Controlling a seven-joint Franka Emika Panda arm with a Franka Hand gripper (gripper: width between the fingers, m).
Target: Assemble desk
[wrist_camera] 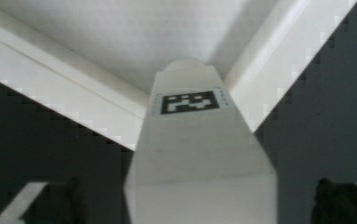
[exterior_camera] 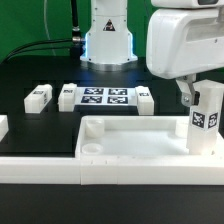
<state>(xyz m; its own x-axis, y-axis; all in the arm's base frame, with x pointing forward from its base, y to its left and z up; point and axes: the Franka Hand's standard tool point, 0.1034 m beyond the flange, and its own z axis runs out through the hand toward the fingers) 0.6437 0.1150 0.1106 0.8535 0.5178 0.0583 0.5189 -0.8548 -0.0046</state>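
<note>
— On the counter point(exterior_camera: 30, 70), exterior view: where is the desk?
— Tabletop point(exterior_camera: 135, 140) lies flat near the front. One leg point(exterior_camera: 207, 122) stands upright at its end on the exterior view's right. Other legs point(exterior_camera: 38, 96) lie behind, near the marker board point(exterior_camera: 105, 97).
— Wrist view: pincer point(wrist_camera: 193, 202) state?
— Wide. Fingers point(wrist_camera: 33, 203) straddle the tagged leg, with a gap on each side.
</note>
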